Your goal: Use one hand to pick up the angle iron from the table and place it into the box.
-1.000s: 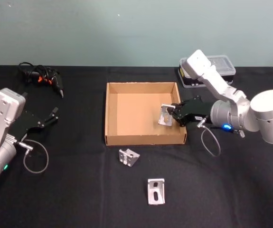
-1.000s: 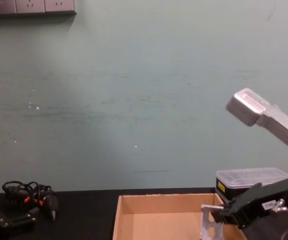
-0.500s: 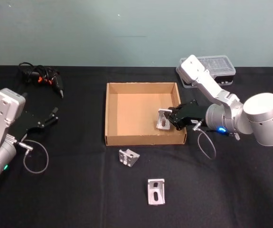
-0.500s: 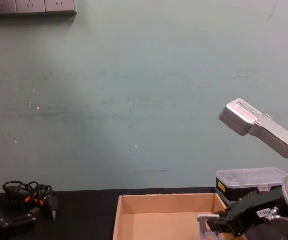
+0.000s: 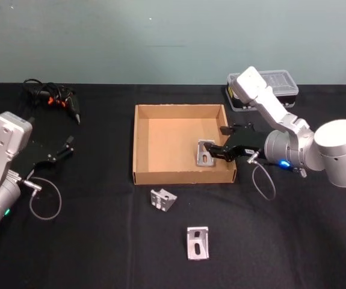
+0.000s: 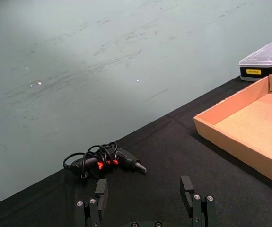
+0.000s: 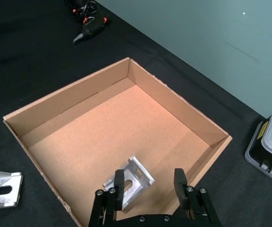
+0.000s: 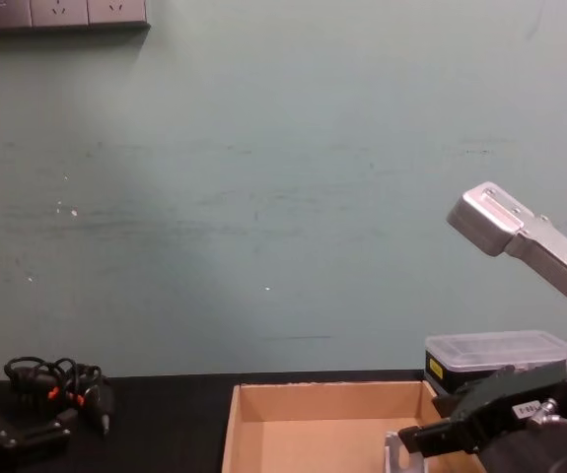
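Left gripper (image 5: 68,148) sits idle over the left side of the worktop (image 5: 100,241), fingers (image 6: 100,196) apart, nothing between them. Behind it, near the far edge: black hand tool with a cable tangle (image 5: 55,98). Centre: the box (image 5: 185,177), open on top. Angle iron (image 5: 205,152) lies on the box floor in the near right corner, close to the right wall. In front of the box, on the bare worktop: second angle iron (image 5: 163,198) just off the front wall, third angle iron (image 5: 197,242) nearer the robot, both apart from the box. Right gripper (image 5: 219,141) reaches in over the box's right wall, low above the angle iron; fingers (image 7: 179,183) apart, one to each side of the part in the right wrist view. Contact between fingers and part: cannot tell. Right of the box, at the back: clear-lidded plastic case (image 5: 275,84).
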Available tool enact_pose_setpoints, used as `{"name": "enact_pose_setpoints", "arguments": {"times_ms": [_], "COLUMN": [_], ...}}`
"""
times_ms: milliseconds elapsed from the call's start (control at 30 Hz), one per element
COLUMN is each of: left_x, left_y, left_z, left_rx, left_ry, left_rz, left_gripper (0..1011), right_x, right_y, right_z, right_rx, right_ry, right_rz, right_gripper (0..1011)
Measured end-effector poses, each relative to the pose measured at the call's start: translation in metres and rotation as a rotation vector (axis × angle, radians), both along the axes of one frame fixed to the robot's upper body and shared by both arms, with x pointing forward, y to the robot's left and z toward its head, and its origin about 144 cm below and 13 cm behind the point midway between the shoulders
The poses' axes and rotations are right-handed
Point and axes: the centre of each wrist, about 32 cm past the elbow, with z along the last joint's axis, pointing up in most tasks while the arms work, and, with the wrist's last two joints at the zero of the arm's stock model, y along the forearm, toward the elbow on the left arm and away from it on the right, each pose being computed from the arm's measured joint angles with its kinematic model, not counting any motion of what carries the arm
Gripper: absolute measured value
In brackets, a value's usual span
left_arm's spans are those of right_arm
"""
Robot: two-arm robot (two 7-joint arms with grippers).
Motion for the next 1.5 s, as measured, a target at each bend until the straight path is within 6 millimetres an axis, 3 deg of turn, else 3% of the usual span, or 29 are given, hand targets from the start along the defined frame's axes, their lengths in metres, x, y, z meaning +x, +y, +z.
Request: {"name": "enact_pose_setpoints", "arguments": {"times_ms": [233,433,933,1500], "left_x": [0.000,0.000,0.000,0.000], "left_y": [0.000,0.000,0.000,0.000], "left_z": [0.000,0.000,0.000,0.000], "left_rx": [0.000,0.000,0.000,0.000], "left_ry": [0.000,0.000,0.000,0.000], "left_rz": [0.000,0.000,0.000,0.000], "left_gripper": [1000,1000,1000,1000], "right_x": [-0.004,-0.012,-0.028,-0.030], "right_y": [-0.003,-0.008,-0.026,-0.002], "right_z": [0.006,0.018,0.058,0.066], "right_rx": [0.017,0.027,-0.044,-0.167], "right_ry": [-0.023,-0.052,-0.041,0.093], "right_rz": [0.005,0.041,0.355,0.639], "right_gripper": [854,990,1003,1003]}}
